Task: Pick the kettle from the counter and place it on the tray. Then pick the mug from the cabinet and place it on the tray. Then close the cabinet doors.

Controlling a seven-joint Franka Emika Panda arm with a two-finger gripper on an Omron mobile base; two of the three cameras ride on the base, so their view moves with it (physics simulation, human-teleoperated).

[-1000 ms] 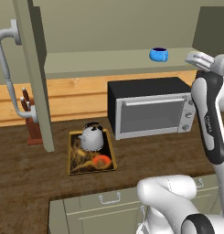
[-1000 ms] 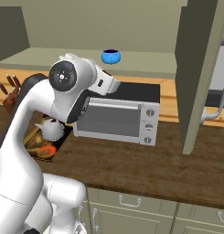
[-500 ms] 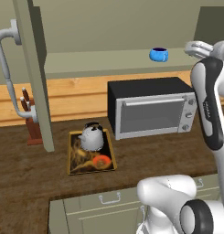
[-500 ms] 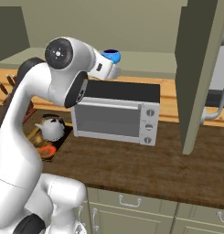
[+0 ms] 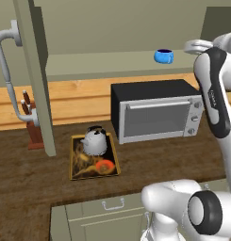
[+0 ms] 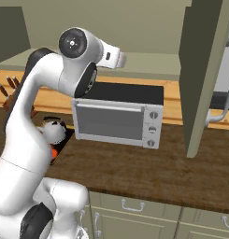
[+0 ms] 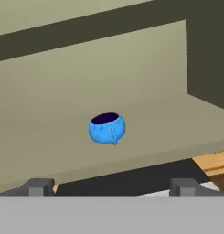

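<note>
Dark wood counter (image 5: pixel 22 179) runs under your arm, with a toaster oven (image 5: pixel 157 113) standing on it against the pale wood backsplash. Left of the oven lies the tray (image 5: pixel 73 175), and the kettle (image 5: pixel 94 141) already sits on its far half, upright, black handle on top; an orange-red blob shows on the tray's near half. From the right base view you see the kettle (image 6: pixel 53 131) partly behind your own arm. A knife block (image 5: pixel 34 128) stands further left on the counter, near the edge of the open door (image 5: pixel 36 70).

Both doors hang open: the left one with its curved bar handle (image 5: pixel 7 70), the right one (image 6: pixel 202 70) swung out on the other side. Inside the cabinet (image 5: pixel 112 28), the mug (image 5: pixel 163 56) sits upright on the shelf, toward the right, above the oven.

Your gripper (image 7: pixel 111 186) is raised to shelf height, in front of the cabinet opening. From the hand camera the mug (image 7: pixel 107 128) lies ahead and apart from the fingertips (image 7: pixel 39 186), roughly centred between them (handle facing you). The jaws are spread wide and hold nothing. In the left base view the hand's end (image 5: pixel 198 45) reaches in from the right, beside the mug but not touching it.
</note>
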